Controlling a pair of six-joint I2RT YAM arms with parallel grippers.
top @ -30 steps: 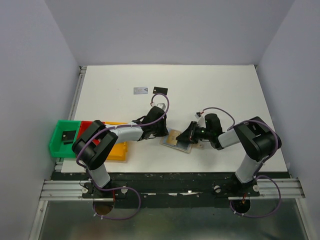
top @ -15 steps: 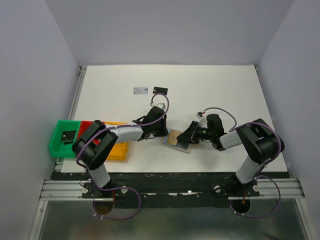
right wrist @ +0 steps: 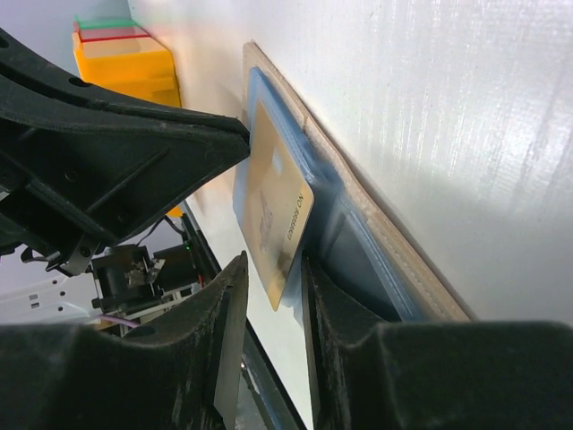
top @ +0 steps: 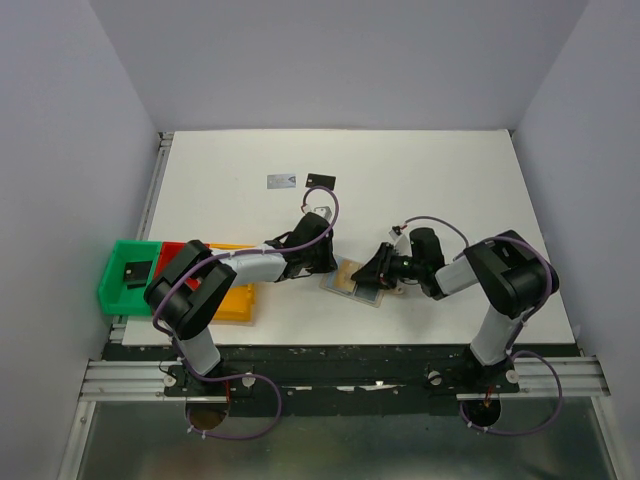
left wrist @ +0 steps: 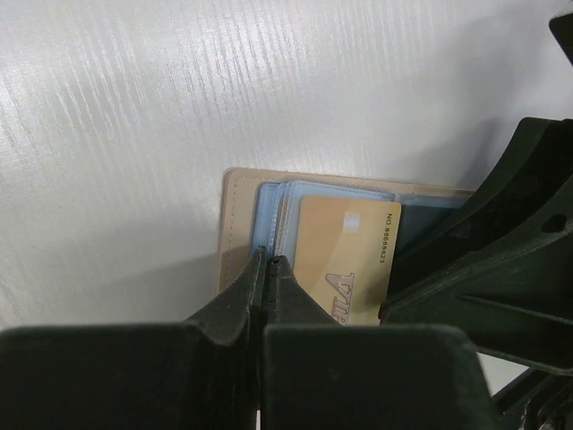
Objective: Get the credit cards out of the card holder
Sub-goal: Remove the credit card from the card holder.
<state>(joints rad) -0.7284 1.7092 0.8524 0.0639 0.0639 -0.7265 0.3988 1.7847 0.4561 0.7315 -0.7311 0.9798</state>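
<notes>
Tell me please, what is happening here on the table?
Both arms are working on the open card holder. The left end effector is shut, with its tips pressing on the holder's blue panel. The right end effector is closing on a gold card that sticks partly out of its pocket. A silvery card and a black card lie on the table farther back.
</notes>
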